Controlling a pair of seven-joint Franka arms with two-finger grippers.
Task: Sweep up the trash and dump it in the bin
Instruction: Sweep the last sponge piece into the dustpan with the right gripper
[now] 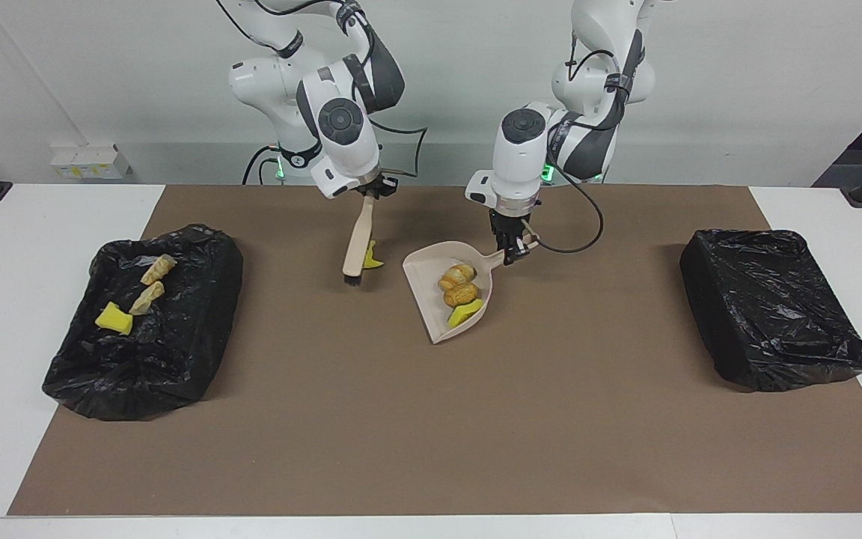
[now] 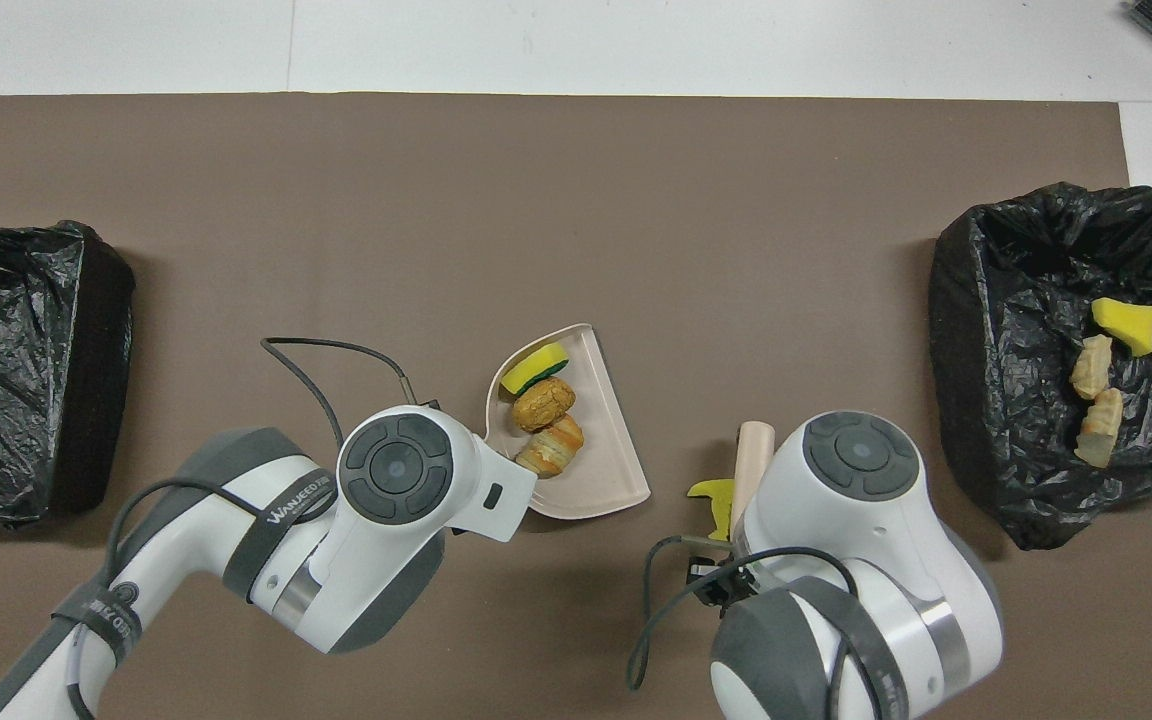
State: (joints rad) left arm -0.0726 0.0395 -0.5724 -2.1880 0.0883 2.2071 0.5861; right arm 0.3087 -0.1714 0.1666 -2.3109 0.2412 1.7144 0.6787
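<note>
Meanwhile, lumpy trash point(image 1: 462, 288) in smooth beige dustpan point(image 1: 431, 318), left tool point(image 1: 513, 251) on handle.

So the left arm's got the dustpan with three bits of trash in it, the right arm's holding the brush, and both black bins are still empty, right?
Not quite: only one bin is empty. The bin at the right arm's end already holds three pieces of trash, as the overhead view shows; the other bin holds none. The rest stands: the left gripper holds the dustpan with three pieces, the right gripper the brush.
</note>
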